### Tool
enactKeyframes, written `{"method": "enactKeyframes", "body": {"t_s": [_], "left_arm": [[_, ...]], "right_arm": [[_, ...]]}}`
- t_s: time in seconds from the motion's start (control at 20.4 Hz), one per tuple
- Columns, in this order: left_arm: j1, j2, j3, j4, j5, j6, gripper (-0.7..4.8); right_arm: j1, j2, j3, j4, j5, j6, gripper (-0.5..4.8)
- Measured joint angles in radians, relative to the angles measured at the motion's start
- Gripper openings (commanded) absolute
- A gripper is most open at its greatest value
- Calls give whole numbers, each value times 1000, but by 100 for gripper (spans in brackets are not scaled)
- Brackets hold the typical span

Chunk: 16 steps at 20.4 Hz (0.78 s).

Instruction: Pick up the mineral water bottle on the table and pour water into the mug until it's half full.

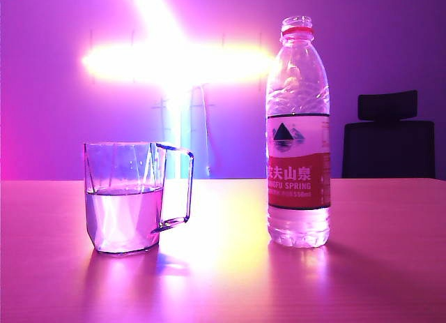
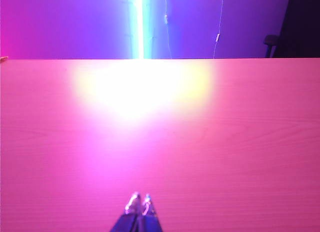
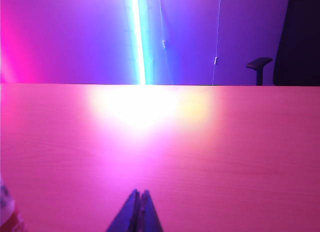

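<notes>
The mineral water bottle stands upright and uncapped on the table's right half in the exterior view, with water only in its bottom part. To its left stands the clear faceted mug, handle toward the bottle, holding water to about half its height. No arm shows in the exterior view. My left gripper is shut over bare table with nothing between its fingers. My right gripper is shut too, holding nothing; a sliver of the bottle's red-and-white label shows at the frame's edge beside it.
The wooden table stretches wide under pink light, its far edge seen from both wrists. A dark office chair stands behind the table at the right. A bright light strip glares on the back wall.
</notes>
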Motion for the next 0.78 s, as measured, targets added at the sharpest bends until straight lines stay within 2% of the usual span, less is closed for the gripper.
{"method": "enactKeyframes", "body": {"t_s": [0.05, 0.2, 0.34, 0.54, 0.78], "left_arm": [[0, 0, 0, 0, 0, 0, -2], [0, 0, 0, 0, 0, 0, -2], [0, 0, 0, 0, 0, 0, -2], [0, 0, 0, 0, 0, 0, -2], [0, 0, 0, 0, 0, 0, -2]], "right_arm": [[-6, -34, 0, -31, -3, 0, -6], [-138, -192, 0, -173, -65, -1, -5], [-218, -252, 0, -240, -99, -2, -6], [-256, -389, 0, -322, -86, -3, -6], [-261, -386, 0, -344, -83, -3, -6]]}}
